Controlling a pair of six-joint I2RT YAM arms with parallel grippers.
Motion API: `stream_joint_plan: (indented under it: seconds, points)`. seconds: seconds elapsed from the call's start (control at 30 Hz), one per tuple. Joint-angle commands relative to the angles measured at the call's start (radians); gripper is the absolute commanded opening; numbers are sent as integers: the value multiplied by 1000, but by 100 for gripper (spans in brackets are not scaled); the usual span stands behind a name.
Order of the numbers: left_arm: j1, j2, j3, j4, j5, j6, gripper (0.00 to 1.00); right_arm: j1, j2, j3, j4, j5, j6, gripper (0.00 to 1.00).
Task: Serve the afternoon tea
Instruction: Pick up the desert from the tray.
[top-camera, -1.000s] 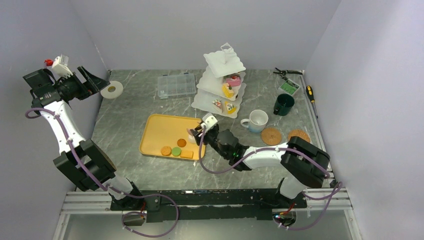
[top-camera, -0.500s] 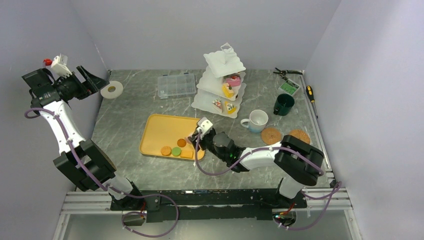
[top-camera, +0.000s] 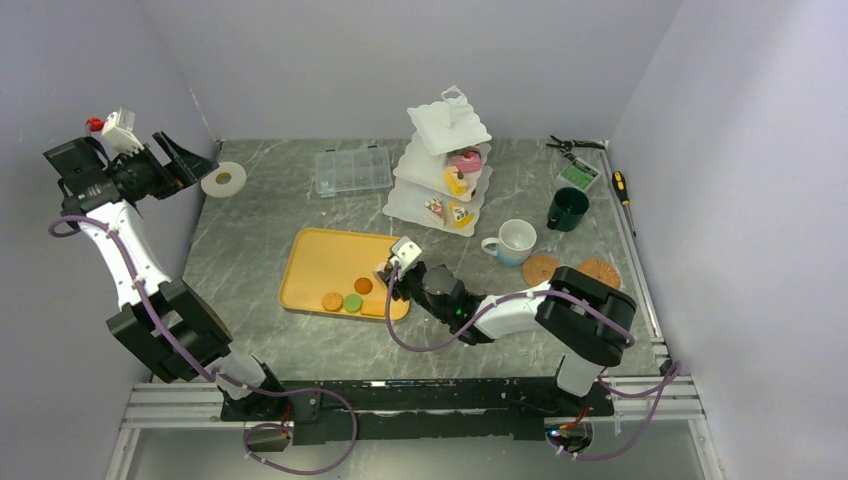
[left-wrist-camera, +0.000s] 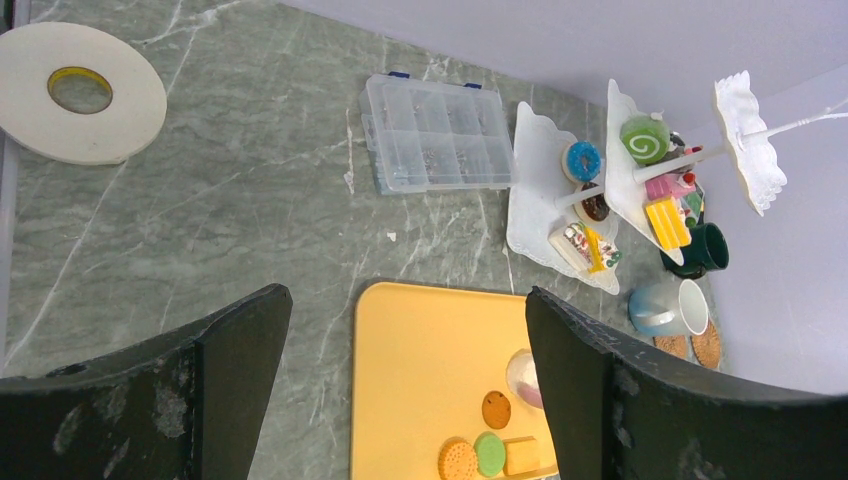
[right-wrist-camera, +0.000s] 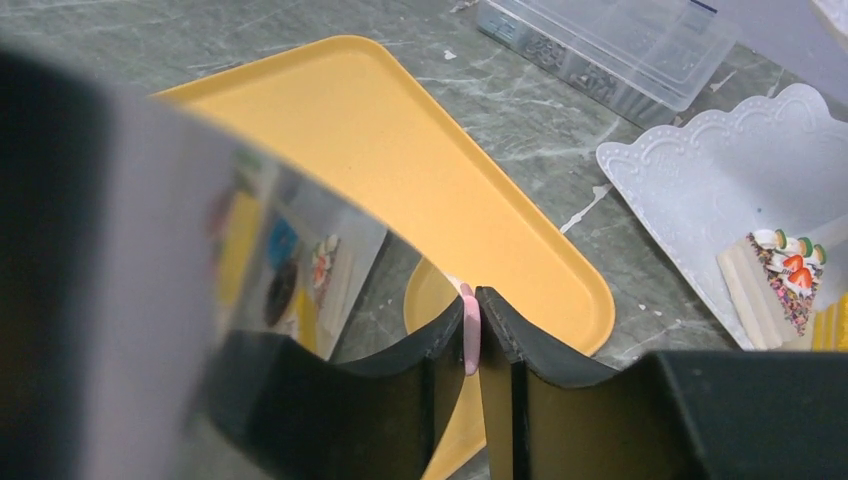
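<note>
Landmark: yellow tray (top-camera: 325, 262), flat on the table (top-camera: 250, 230) in front of the arm bases.

Right tool (right-wrist-camera: 478, 300): low over the tray's right rim. The fingers are drawn almost together and pinch a thin pink piece (right-wrist-camera: 467, 335), seen edge-on. Cannot tell what the piece is.

Left tool (left-wrist-camera: 405, 298): raised high, well to the left of the tray and beyond it, past the table's left edge. Jaws are spread wide with nothing between them.

On the tray, by its near edge: four biscuits (top-camera: 353, 302) close together. An orange round one, a green round one and a yellow square one sit in a row, with a brown round one just behind them.

Stand (top-camera: 445, 130): white, three tiers, upright, just beyond the tray's far-right corner. Pastries (left-wrist-camera: 581, 160) sit on the lower two tiers.
- Bottom tier: blue donut, brown donut, sprinkled cake slice.
- Middle tier: green swirl roll, a pink piece of cake, a yellow slice.

White mug (top-camera: 515, 240): upright on the bare table, right of the tray, past the right arm.

Green mug (top-camera: 568, 208): upright on the bare table, farther right of the tray and a little beyond the white one.

Coasters (top-camera: 598, 272): two, flat on the table, right of the tray. One lies just beside the white mug on its near side, partly hidden by the right arm.

Clear box (top-camera: 352, 170): just beyond the tray's far edge.

Tape roll (top-camera: 223, 179): beyond the tray's far-left corner.
</note>
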Motion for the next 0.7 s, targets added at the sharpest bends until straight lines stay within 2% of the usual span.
stream_joint_plan:
  seconds: [0.0,0.13,0.27,0.47,0.67]
  points:
    - [7,-5,35,17,29,-5,93,-7,-33,33,39,16,-28,45]
    - [8,-10,26,23,30,-8,93,-35,-65,64,40,21,-80,43]
    - [8,-13,25,21,28,-4,93,-118,-65,116,48,-7,-124,42]
    - [10,-3,37,17,27,-3,93,-234,-14,176,91,-39,-146,42]
    - [11,5,38,19,25,0,93,-281,58,223,110,-50,-140,42]
